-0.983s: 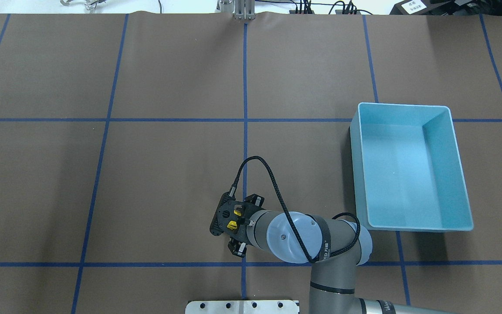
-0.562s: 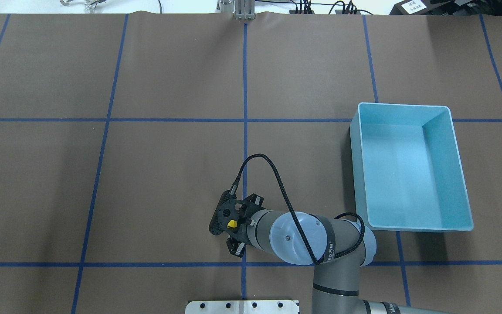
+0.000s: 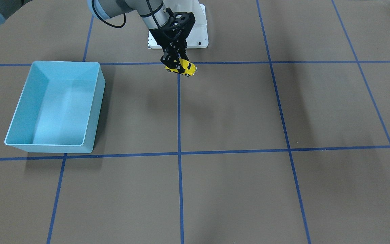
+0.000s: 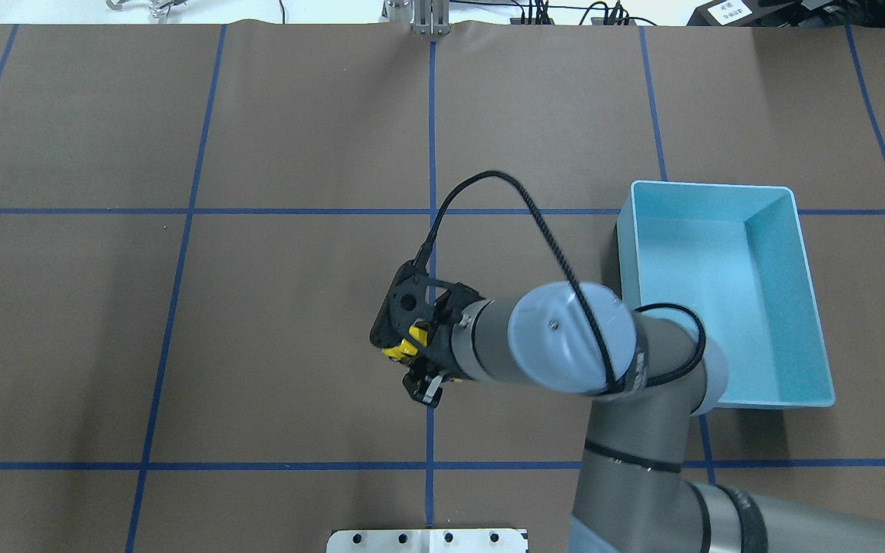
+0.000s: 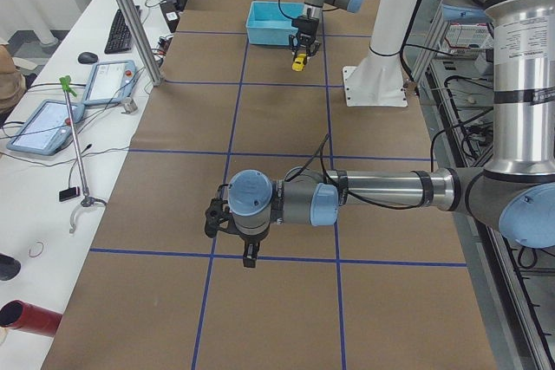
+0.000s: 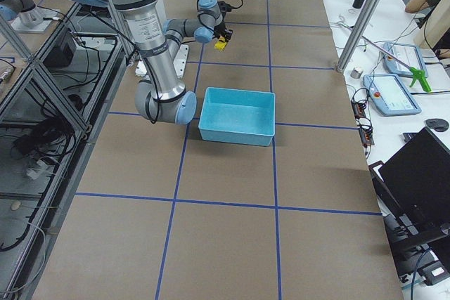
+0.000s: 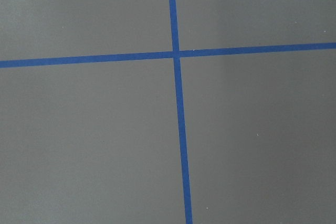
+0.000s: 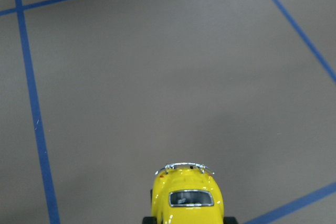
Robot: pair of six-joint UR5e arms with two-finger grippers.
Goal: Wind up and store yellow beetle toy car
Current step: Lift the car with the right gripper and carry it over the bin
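Exterior front-facing: right hand (image 3: 175, 63) grips yellow beetle toy car (image 3: 184, 68); left hand (image 5: 248, 256), cannot tell.

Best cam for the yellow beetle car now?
Exterior front-facing: the yellow beetle toy car shows nearly whole in the right gripper. Overhead: the right arm hides most. Right wrist: one end only. Side views: a speck. Left wrist: nothing.

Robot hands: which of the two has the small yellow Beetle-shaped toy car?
The right hand, nearer the light-blue plastic bin, grips the glossy yellow Beetle toy car. The left hand hangs over the brown table with no car.
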